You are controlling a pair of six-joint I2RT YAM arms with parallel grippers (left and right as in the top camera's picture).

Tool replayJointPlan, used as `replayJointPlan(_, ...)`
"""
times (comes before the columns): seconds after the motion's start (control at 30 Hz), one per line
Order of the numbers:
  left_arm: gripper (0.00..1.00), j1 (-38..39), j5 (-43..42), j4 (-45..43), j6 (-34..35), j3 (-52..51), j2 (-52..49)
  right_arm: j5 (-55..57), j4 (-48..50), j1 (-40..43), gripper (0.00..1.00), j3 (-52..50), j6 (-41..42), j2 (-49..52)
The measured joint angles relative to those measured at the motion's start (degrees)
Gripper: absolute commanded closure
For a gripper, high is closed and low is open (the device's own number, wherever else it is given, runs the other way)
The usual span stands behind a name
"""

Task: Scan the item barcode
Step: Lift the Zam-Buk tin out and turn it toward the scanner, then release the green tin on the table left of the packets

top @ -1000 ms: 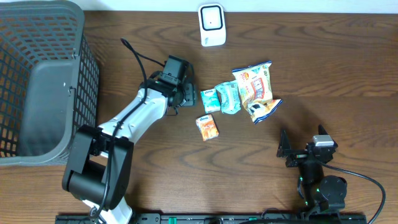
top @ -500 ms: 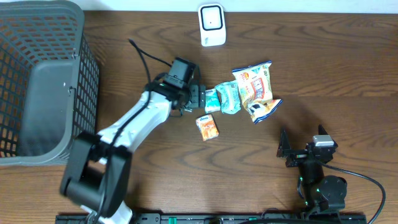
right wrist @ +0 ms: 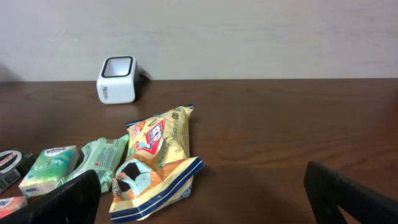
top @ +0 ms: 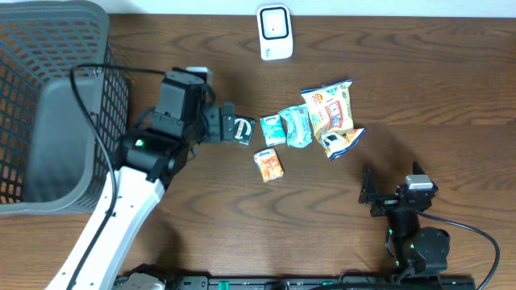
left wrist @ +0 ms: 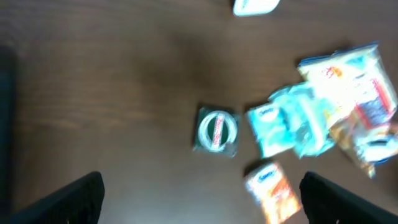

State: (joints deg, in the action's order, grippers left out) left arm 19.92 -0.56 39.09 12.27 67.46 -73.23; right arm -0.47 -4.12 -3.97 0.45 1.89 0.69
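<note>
Left hand (top: 226,126) retreated, open; dark packet (top: 243,130) on table (top: 403,97), outside basket (top: 81,48).

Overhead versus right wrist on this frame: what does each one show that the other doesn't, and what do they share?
Only overhead: the grey mesh basket at the table's left edge and the left gripper, standing open. Only right wrist: more than a strip of the pale wall behind the table. Both: the white scanner, the yellow snack bag and the green tissue pack.
</note>
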Motion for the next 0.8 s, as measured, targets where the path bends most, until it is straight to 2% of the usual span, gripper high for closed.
replayJointPlan(0.17, 0.0, -0.42, 5.22, 3.78, 0.11, 0.0, 0.81, 0.02, 0.0, 0.0, 0.01, 0.0, -0.02, 0.0)
replayJointPlan(0.3, 0.0, -3.87, 8.39, 4.04, 3.19, 0.0, 0.81, 0.02, 0.0, 0.0, 0.01, 0.0, 0.0, 0.0)
replayJointPlan(0.5, 0.0, -9.44, 10.25, 6.93, 6.8, 0.0, 0.81, 0.02, 0.0, 0.0, 0.01, 0.0, 0.0, 0.0)
replayJointPlan(0.8, 0.01, -10.93, 10.64, 10.45, 7.48, 0.0, 0.81, 0.0, 0.0, 0.0, 0.01, 0.0, 0.0, 0.0)
